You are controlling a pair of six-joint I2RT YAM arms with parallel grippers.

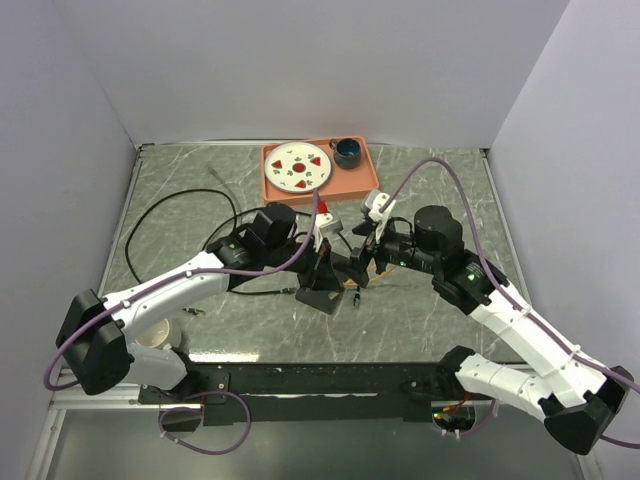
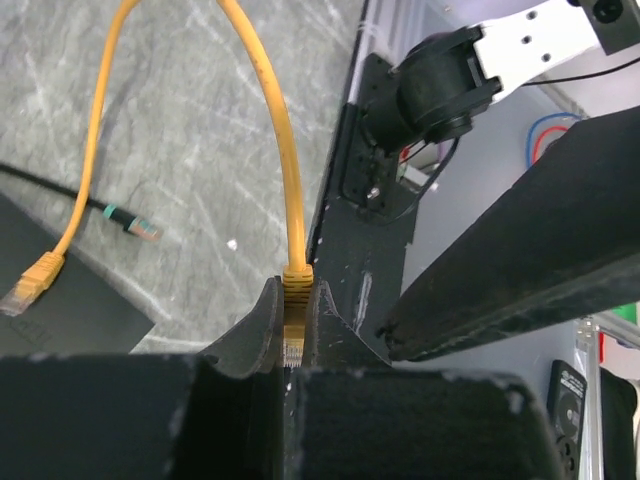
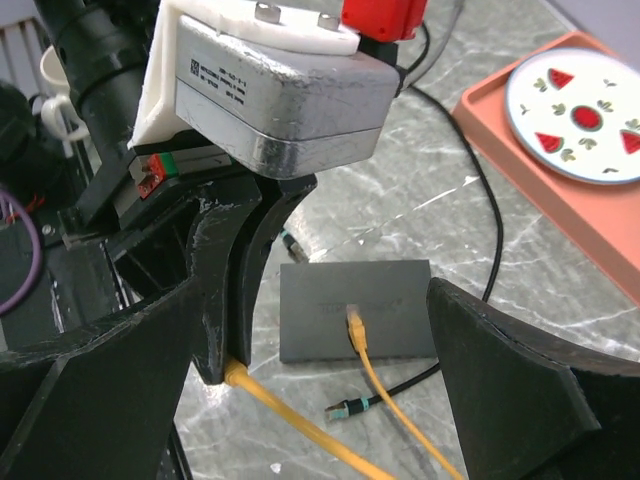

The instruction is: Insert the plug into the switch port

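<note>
Plug (image 2: pixel 293 338) pinched in left tool (image 2: pixel 292 300), right tool (image 3: pixel 312 292) spread

No legible text or labels

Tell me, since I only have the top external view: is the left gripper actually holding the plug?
Observer: Yes. The left gripper is shut on an orange plug.
Reviewer: Where is that cable's other end?
Observer: A second orange plug lies on top of the black switch box, not in a port.
Reviewer: And the other arm?
Observer: The right gripper is open wide, facing the box, holding nothing.
</note>
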